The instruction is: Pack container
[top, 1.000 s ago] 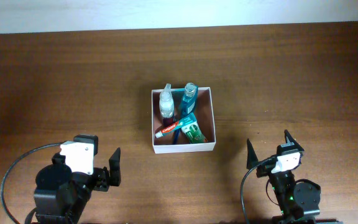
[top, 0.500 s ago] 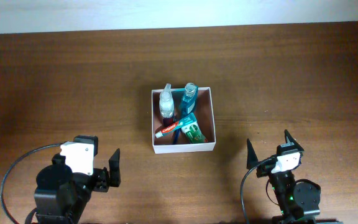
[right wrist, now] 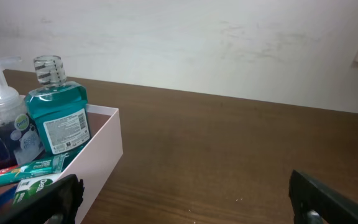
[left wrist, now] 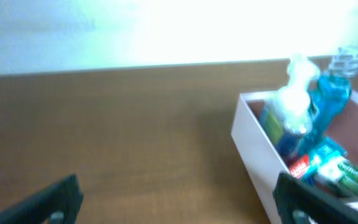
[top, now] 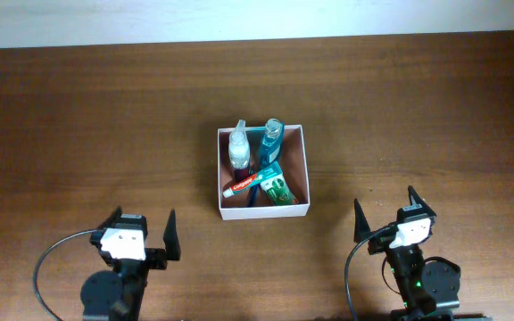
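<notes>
The container (top: 297,167), a square white box with a reddish-brown inside, sits mid-table. It holds a clear pump bottle (top: 239,148), a blue mouthwash bottle (top: 271,139), a red-and-white toothpaste tube (top: 250,182) and a green tube (top: 277,189). It also shows in the left wrist view (left wrist: 248,127) and the right wrist view (right wrist: 104,149). My left gripper (top: 143,234) is open and empty near the front edge, left of the container. My right gripper (top: 387,217) is open and empty at the front right.
The wooden table (top: 105,116) runs back to a white wall (top: 239,18). A black cable (top: 52,263) loops beside the left arm base.
My left arm has lowered near the front edge and turned so its gripper points straight forward. The right arm and the container's contents have not moved.
</notes>
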